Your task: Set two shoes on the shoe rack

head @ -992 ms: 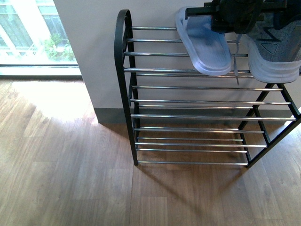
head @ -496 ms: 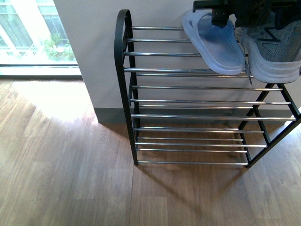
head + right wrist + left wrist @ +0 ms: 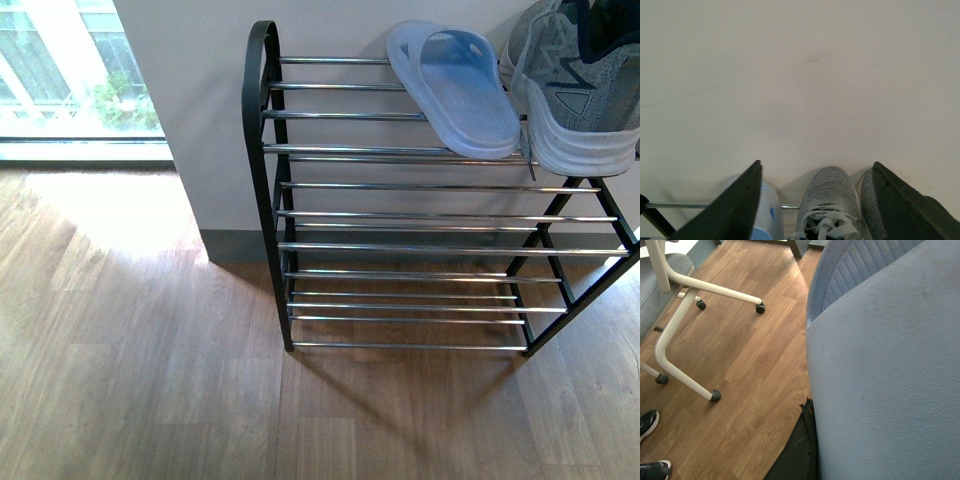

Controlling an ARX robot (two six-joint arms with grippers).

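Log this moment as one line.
slide: top shelf, released | sneaker: beside it | shoe rack: lower tiers bare | right gripper: open, above shoes

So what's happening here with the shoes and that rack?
A two-armed robot is putting shoes on a black metal shoe rack with chrome rods. A light-blue rubber slide and a grey knit sneaker with a white sole lie side by side on its top shelf. Nothing grips them; the right gripper is open, facing the wall above the shoes. The left wrist camera is filled by another light-blue slide, though the left gripper itself is not visible.
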